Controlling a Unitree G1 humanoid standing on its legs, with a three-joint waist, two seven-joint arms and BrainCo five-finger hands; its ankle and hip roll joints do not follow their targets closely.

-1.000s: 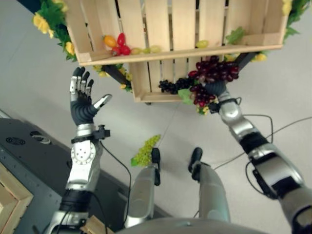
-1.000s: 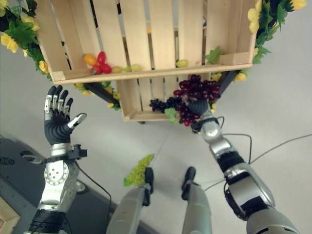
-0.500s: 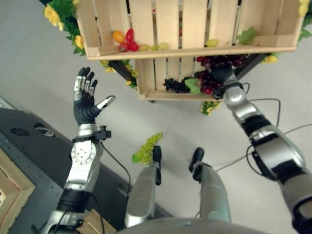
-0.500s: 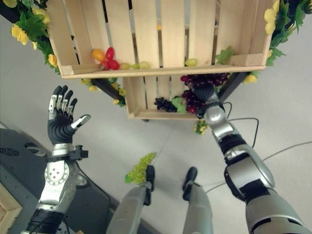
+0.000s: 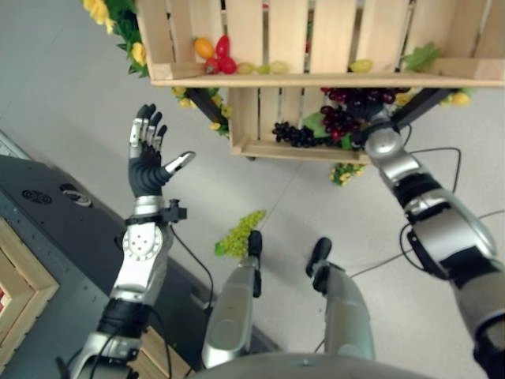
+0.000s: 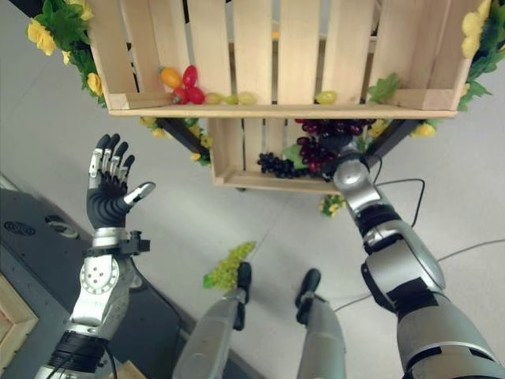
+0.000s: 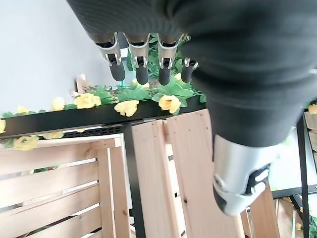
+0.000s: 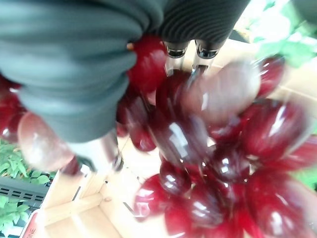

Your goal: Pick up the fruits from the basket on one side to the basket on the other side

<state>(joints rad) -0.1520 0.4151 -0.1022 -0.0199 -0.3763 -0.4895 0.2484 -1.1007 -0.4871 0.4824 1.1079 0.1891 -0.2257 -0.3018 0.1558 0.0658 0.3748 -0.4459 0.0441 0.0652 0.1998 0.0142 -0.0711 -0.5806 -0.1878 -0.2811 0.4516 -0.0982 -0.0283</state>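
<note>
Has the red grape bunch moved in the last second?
Yes. The red grapes, held by the right robot hand, went from the front edge of the lower crate further into it.

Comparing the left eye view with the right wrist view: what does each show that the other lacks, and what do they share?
Left eye view alone: the open left hand held out, the upper pale wooden slatted crate with small red and orange fruits, and a green grape bunch on the floor.

Right wrist view alone: close up, the right hand has fingers curled into glossy berries.

Both: the dark red grape bunch the right hand holds.
</note>
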